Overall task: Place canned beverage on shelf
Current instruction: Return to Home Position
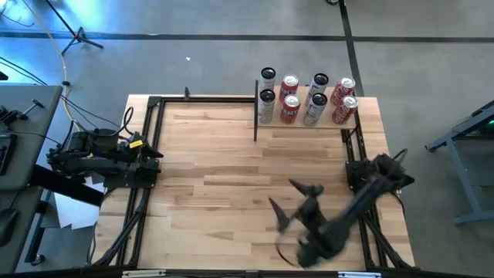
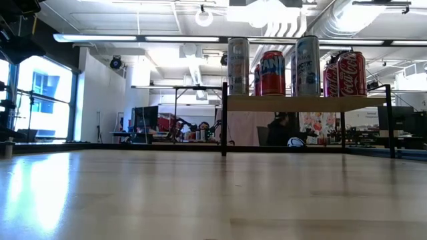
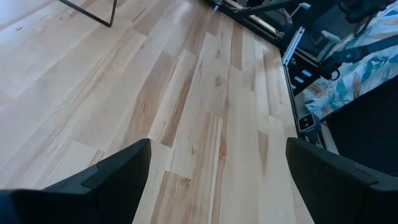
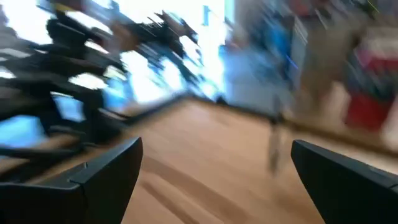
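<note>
Now 8 cans (image 1: 290, 108) on shelf (image 2: 293, 103); right hand (image 1: 282, 194) empty (open).

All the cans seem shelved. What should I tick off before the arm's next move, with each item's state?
1. Eight cans upright on the shelf, in pairs: ok.
2. No can off the shelf on the table: ok.
3. Right gripper open and empty: ok.
4. Left gripper open and empty, its arm folded at the table's left edge: ok.
5. Right arm folded like the left: not ok. It reaches out over the table's right side, apart from the shelf.
</note>
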Robot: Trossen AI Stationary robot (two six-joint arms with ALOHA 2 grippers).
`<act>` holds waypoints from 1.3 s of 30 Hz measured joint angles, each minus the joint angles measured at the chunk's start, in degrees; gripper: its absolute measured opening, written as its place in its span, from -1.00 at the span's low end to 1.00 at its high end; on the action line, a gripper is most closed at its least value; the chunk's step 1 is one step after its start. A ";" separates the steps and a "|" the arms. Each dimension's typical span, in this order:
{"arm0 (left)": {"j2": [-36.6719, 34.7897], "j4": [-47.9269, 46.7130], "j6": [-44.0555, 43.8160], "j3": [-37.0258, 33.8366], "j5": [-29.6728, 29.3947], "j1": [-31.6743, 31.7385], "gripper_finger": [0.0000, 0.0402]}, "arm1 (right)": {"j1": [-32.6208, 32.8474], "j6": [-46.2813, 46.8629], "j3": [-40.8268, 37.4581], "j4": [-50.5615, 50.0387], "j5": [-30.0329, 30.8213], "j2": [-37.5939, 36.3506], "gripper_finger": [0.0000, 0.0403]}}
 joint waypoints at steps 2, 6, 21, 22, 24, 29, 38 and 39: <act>0.00 0.01 0.00 0.00 0.03 0.00 0.74 | 4.12 -2.53 0.00 -0.01 6.74 -0.16 0.98; 0.02 -0.01 0.00 0.00 0.01 -0.01 0.74 | 9.83 -1.40 -1.18 0.05 9.35 -0.52 0.98; 0.00 0.00 0.00 0.00 0.02 0.00 0.74 | 11.36 14.39 -29.50 19.27 9.47 -6.72 0.98; 0.00 0.01 0.00 0.00 0.00 0.00 0.74 | 11.09 14.36 -31.44 20.32 9.51 -7.87 0.98; 0.00 0.01 0.00 0.00 0.02 0.00 0.74 | 10.89 14.70 -35.20 22.31 9.54 -10.16 0.98; 0.00 0.01 0.00 0.00 0.02 0.01 0.74 | 11.83 15.02 -45.46 27.70 9.54 -17.37 0.98; 0.00 0.01 0.00 0.00 0.02 -0.01 0.74 | 15.20 15.28 -65.45 42.76 9.52 -38.91 0.98; 0.00 -0.01 0.00 0.00 0.01 -0.01 0.74 | 15.49 15.28 -67.05 44.33 9.50 -40.67 0.98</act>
